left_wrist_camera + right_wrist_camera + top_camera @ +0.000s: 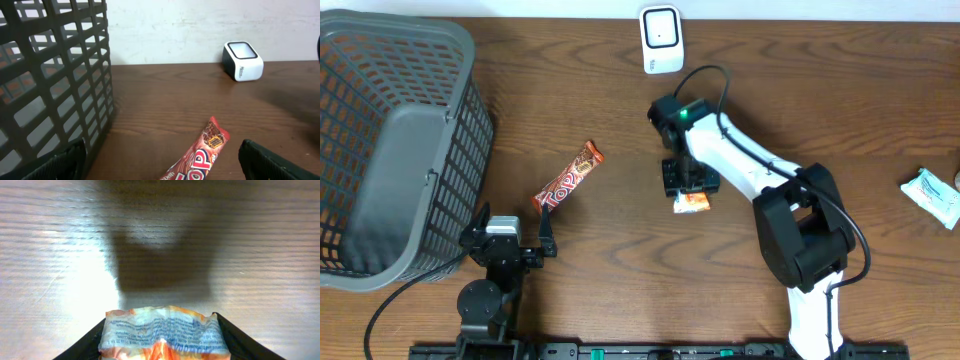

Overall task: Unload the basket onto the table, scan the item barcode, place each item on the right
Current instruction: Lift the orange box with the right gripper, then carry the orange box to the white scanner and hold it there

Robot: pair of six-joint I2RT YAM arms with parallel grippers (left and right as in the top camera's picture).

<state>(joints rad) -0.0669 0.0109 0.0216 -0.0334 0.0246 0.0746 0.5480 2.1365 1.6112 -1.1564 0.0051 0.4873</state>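
Note:
The item, a crumpled orange and white packet [165, 332], sits pinched between the two black fingers of my right gripper [160, 325], printed text facing the camera. From overhead, the right gripper [690, 190] points down at the middle of the table with the packet [692, 202] at its tips, just above the wood. The white barcode scanner [661, 38] stands at the far edge, also seen from the left wrist as a scanner [242, 61] against the wall. My left gripper [513, 218] rests open near the front left, holding nothing.
A red Top candy bar [568, 177] lies diagonally ahead of the left gripper, its wrapper [200, 155] between the open fingers' line of sight. A large grey basket [400, 140] fills the left side. A white and blue packet [932, 195] lies at the right edge.

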